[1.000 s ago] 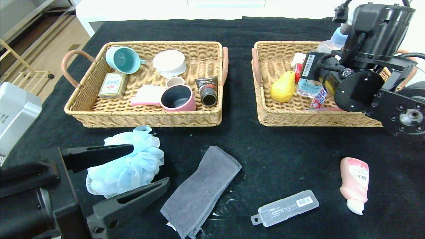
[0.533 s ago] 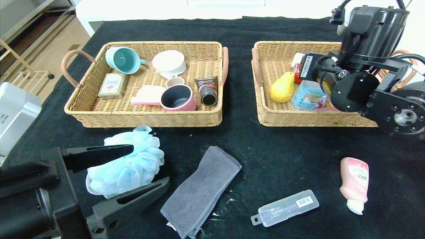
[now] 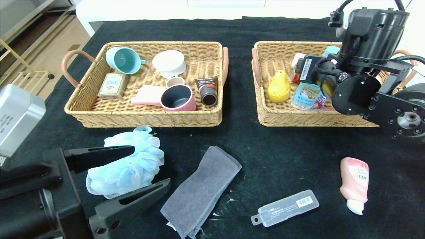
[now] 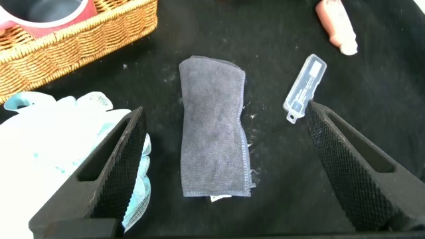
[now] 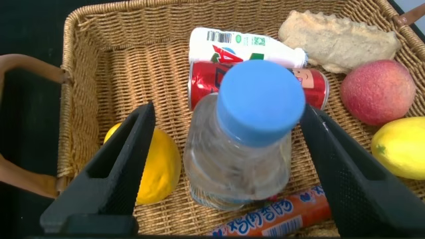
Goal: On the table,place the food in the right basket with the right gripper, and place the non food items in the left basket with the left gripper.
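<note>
My right gripper (image 5: 229,111) hangs open over the right basket (image 3: 298,121), its fingers wide on either side of the water bottle (image 5: 239,159), not touching it. The bottle (image 3: 307,96) rests in the basket beside the yellow pear (image 3: 278,88), which stands upright. My left gripper (image 3: 151,165) is open low at the front left, beside the blue pouf (image 3: 129,166). In the left wrist view the grey towel (image 4: 212,133) lies between its fingers and the pouf (image 4: 40,133) is outside one finger. The pink tube (image 3: 354,179) and the clear case (image 3: 285,207) lie on the table.
The left basket (image 3: 142,120) holds cups, a small box and a dark tube. The right basket also holds a red can (image 5: 206,76), a sausage stick (image 5: 279,216), an apple (image 5: 378,89), a lemon and bread. A silver box (image 3: 16,116) stands at the left edge.
The water bottle has shifted within the right basket and the pear has tipped from leaning to upright. The right wrist moved slightly. The left arm has barely moved.
</note>
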Action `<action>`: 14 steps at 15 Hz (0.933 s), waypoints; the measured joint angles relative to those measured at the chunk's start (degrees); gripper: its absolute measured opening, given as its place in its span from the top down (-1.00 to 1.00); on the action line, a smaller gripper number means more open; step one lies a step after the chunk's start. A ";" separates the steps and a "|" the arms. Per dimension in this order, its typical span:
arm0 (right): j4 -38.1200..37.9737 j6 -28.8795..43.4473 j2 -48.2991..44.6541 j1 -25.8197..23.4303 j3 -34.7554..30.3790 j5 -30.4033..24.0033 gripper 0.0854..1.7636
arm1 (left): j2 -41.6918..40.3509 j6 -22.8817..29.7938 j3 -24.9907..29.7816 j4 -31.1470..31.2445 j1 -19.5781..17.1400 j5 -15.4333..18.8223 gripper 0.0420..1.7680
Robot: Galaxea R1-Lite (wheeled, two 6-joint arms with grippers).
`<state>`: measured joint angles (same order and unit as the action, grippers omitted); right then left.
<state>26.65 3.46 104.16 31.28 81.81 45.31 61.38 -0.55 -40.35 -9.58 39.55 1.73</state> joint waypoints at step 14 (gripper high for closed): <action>-8.02 3.36 -16.07 6.58 -19.82 -0.28 -0.91 | -0.06 0.04 -0.09 -0.01 0.00 -0.06 -0.94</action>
<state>18.63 6.83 88.09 37.86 61.99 45.03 61.32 -0.51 -40.44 -9.59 39.55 1.67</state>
